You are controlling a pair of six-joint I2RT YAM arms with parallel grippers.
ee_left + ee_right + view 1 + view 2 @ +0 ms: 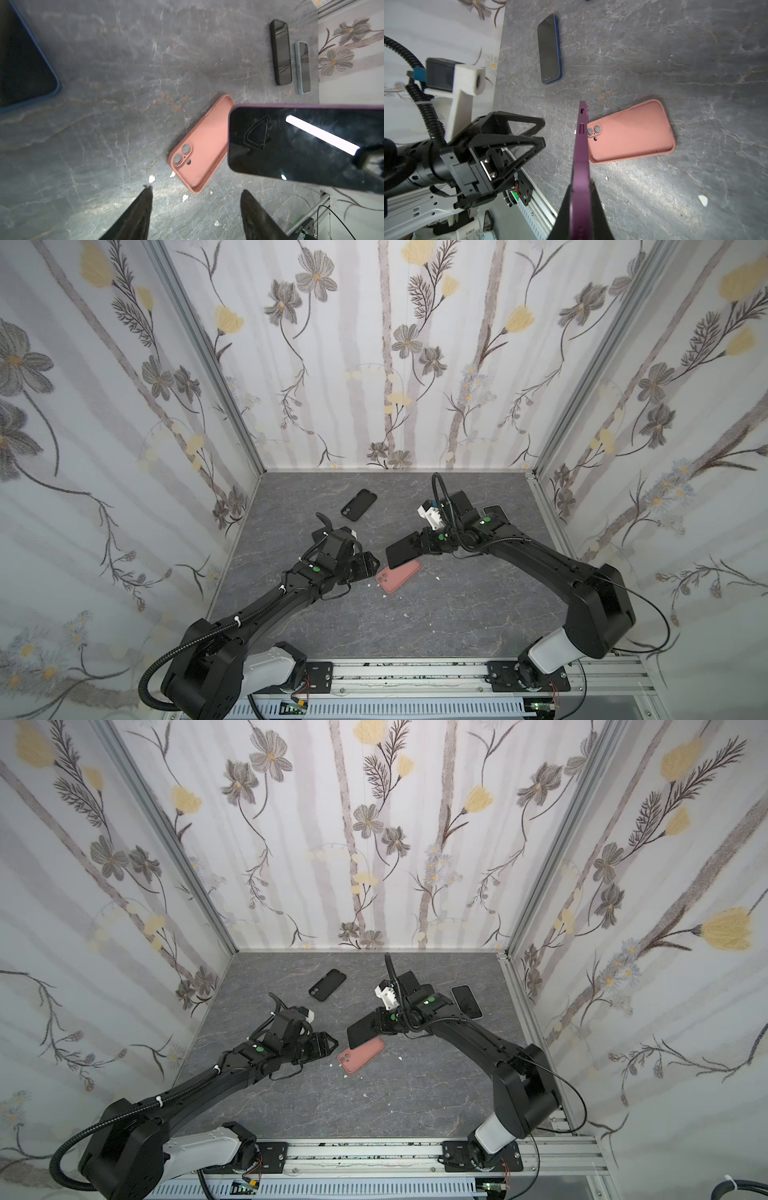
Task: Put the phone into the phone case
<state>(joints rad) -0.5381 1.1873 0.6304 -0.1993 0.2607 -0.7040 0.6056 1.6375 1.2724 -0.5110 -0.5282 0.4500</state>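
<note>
The phone (400, 552) (360, 1031) has a dark screen and a purple rim. My right gripper (417, 545) (581, 185) is shut on one end of it, and the wrist view shows its purple edge (581, 149) between the fingers. It hangs tilted just above the far end of the phone case (400, 576) (360, 1056), a pink case lying hollow side up on the grey table (457, 614). My left gripper (376, 566) (197, 189) stands open and empty right beside the case's camera-hole end (182, 155). The pink case (631, 133) is empty.
A dark phone with a blue rim (358, 502) (549, 49) lies at the back left. A black phone (280, 52) and a pale-rimmed one (302, 66) (466, 1001) lie by the right wall. Small white chips (151, 178) dot the table. Papered walls close three sides.
</note>
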